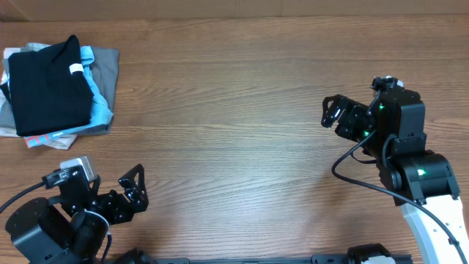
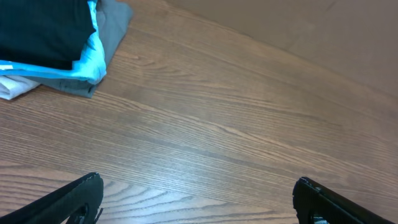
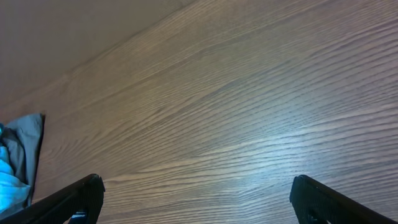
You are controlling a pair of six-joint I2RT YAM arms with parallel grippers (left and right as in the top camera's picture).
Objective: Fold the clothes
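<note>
Left pincer (image 1: 138, 189) and right pincer (image 1: 333, 116) spread apart, wide table (image 1: 242, 110) between, black T-shirt (image 1: 50, 84) apparently folded, far-left edge.

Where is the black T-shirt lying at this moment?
In the overhead view, the black T-shirt lies at the far left corner of the table, stacked on top of a light-blue shirt and a grey shirt.

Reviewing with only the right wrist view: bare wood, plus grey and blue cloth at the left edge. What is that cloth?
Observer: Shirts. A black T-shirt lies on top of the light-blue shirt and grey shirt.
Operator: Is the left arm touching it?
Observer: No; the left gripper is open and empty, apart from the shirts.
Operator: Where's the right arm?
Observer: The right gripper hangs at the table's opposite side.
</note>
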